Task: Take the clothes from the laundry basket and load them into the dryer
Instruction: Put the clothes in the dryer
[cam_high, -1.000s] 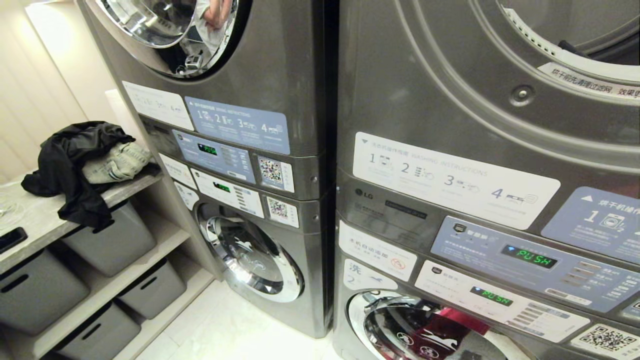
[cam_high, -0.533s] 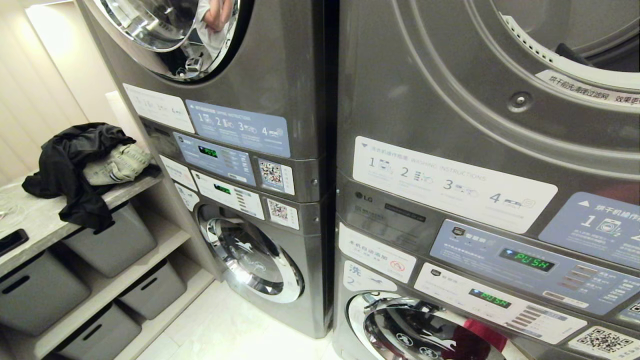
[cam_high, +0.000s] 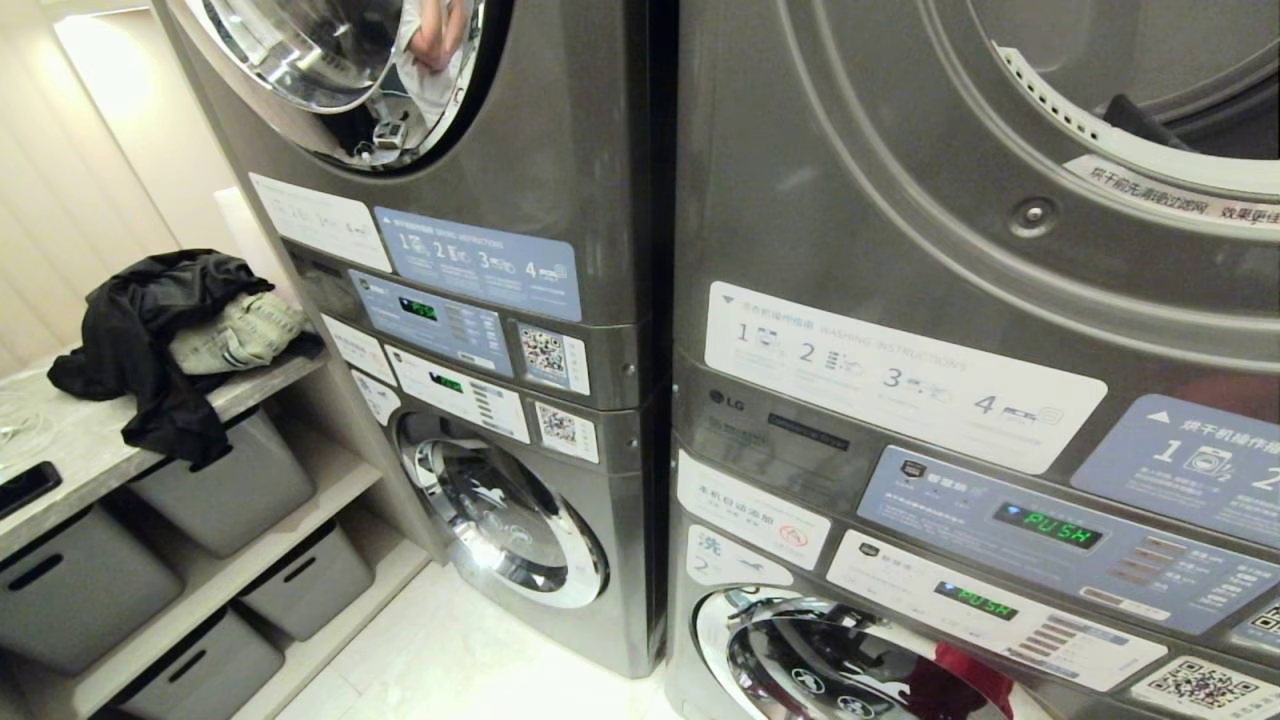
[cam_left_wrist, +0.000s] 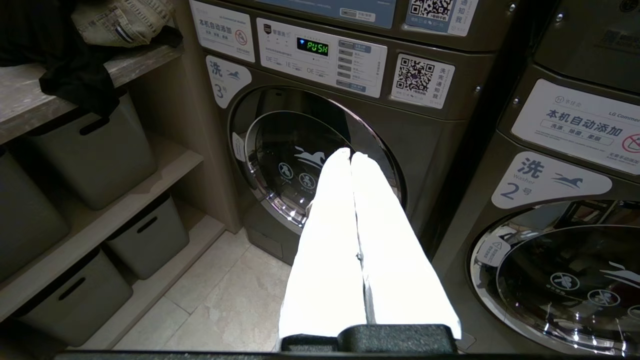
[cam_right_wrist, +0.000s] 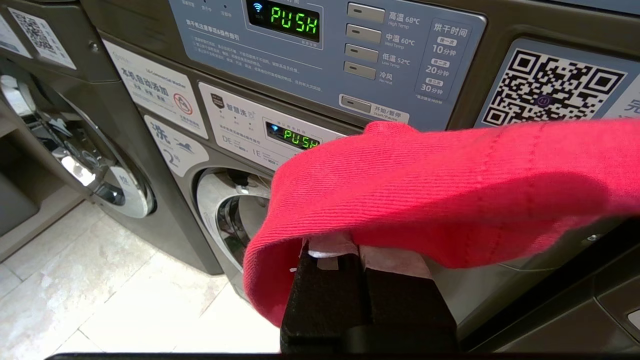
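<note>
- While neither arm shows in the head view, it does give the target: the dryer (cam_high: 1000, 180), upper unit of the right-hand stack, door out of frame, drum mouth open at top right with something dark already inside. Washer door (cam_high: 850, 670) below it reflects red.
- Same view, off to the left: shelf (cam_high: 70, 440) with a dark clothes pile (cam_high: 170, 340), grey bins under it. No laundry basket visible anywhere.
- Left wrist view: left gripper (cam_left_wrist: 352, 160) has its white fingers pressed together, holding nothing, pointed at the closed lower door of the left-hand stack (cam_left_wrist: 310, 165). Looks parked.
- Right wrist view: right gripper (cam_right_wrist: 367, 250) is clamped on a red garment (cam_right_wrist: 450, 190), which drapes over and past the fingers and hides the tips. It hangs level with the control panel (cam_right_wrist: 320, 50), below the drum opening.
- Risk: my read is the cloth has to go up and in. Loose folds could drag on the panel buttons or catch the drum lip and pull out of the pinch.
- Risk: the drape blocks much of this camera, so judging clearance at the opening from here looks unreliable.
</note>
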